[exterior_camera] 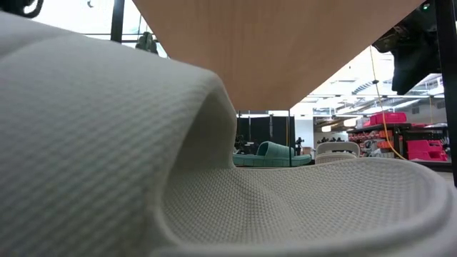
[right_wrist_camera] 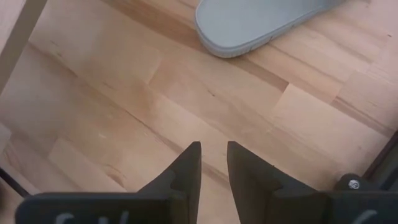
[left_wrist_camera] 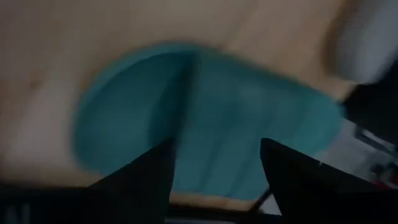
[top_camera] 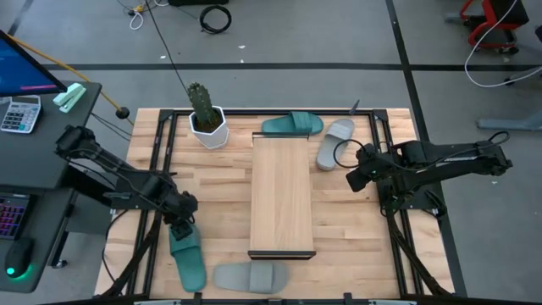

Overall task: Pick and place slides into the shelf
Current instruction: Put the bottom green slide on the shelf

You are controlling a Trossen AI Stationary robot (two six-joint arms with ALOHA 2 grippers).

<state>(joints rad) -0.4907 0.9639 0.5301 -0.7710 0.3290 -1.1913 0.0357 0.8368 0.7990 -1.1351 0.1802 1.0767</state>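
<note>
The shelf (top_camera: 282, 195) lies lengthwise along the table's middle. One teal slide (top_camera: 292, 125) and one grey slide (top_camera: 335, 142) lie sole-down at its far end. A second teal slide (top_camera: 188, 258) and a second grey slide (top_camera: 251, 275) lie near the table's near edge. That grey slide (exterior_camera: 143, 143) fills the low view. My left gripper (left_wrist_camera: 217, 168) is open and hangs over the near teal slide (left_wrist_camera: 205, 112), above its far end. My right gripper (right_wrist_camera: 213, 165) is part open over bare table right of the shelf, with the far grey slide (right_wrist_camera: 261, 22) beyond it. My left gripper comes at the near teal slide from above with both fingers over it. The view is blurred, and I cannot tell whether the fingers touch the foam.
A potted cactus in a white pot (top_camera: 206, 125) stands at the table's far left. Dark metal frame rails (top_camera: 161, 161) run along the table's left and right sides. A desk with a calculator (top_camera: 19, 113) stands left of the table. Bare wood lies between the shelf and the right arm.
</note>
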